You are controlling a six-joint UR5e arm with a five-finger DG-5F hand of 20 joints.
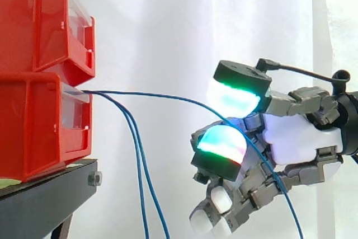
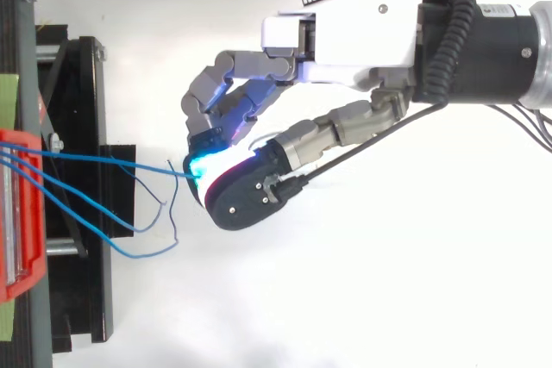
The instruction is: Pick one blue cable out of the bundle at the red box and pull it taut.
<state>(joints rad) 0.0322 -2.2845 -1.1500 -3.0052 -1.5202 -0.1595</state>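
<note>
Hand (image 1: 296, 138) in from the right, glowing pads (image 1: 224, 141) pinching one blue cable (image 1: 168, 97) — it runs in a shallow arc from the front of the lower red box (image 1: 33, 132) to the fingertips, then trails down past the palm. Two other blue cables (image 1: 140, 166) (same opening) hang slack by the black stand (image 1: 45, 200) — from the top view, their ends curl free, apart from the hand.

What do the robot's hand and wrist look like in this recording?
The hand has a white palm shell and grey, blocky finger links. Its thick pads sit in black housings; two glow green with white and red, and the lower ones are plain white. The wrist is a black cylinder ending in a silver ring.
</note>
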